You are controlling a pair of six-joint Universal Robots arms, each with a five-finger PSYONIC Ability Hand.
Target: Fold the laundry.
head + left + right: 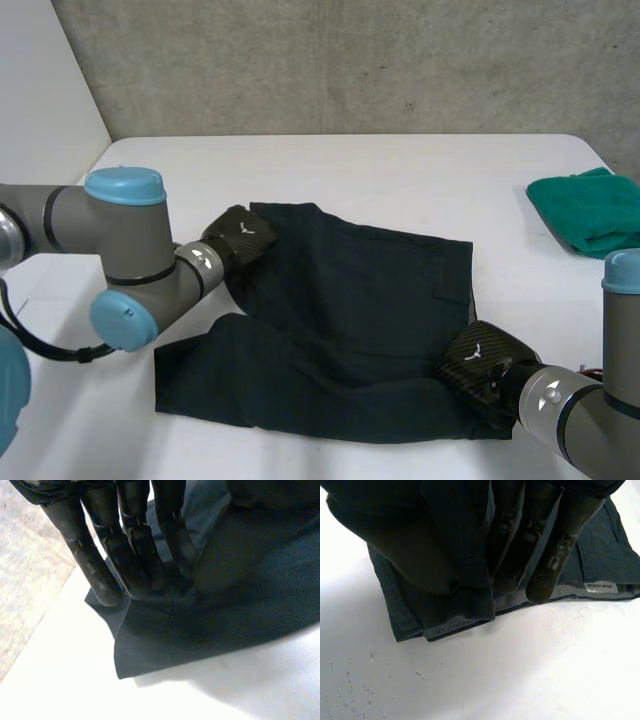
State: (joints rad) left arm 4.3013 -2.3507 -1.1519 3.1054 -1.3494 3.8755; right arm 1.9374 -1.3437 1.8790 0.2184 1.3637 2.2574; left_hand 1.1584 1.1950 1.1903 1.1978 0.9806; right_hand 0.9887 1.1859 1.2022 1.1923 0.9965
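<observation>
Head view: a dark navy woven garment [350, 310], probably shorts or short trousers, lies mostly flat in the middle of the white counter [380, 170]. 1 leg trails off towards the near edge on the left arm's side. The left hand [240, 235] sits on its far corner and the right hand [482, 358] on its near corner, diagonally opposite. Well apart, by the counter's right edge, a crumpled green cloth [590, 212] of soft towel-like stuff waits untouched. I'd judge the folding as barely under way: at most 1 fold is in the garment, and the green piece is all to do.

Left wrist view: the left hand [125, 555] bears down with its fingers close to the thumb, and a small ridge of cloth looks pinched between them just inside the corner. The fabric is matte and thin, with a stitched seam.

Right wrist view: the right hand [560, 535] has a lapped hem caught between thumb and fingers. At least 2 layers are stacked here, with the paler inside showing. A small white label [600, 586] is sewn near the edge.
</observation>
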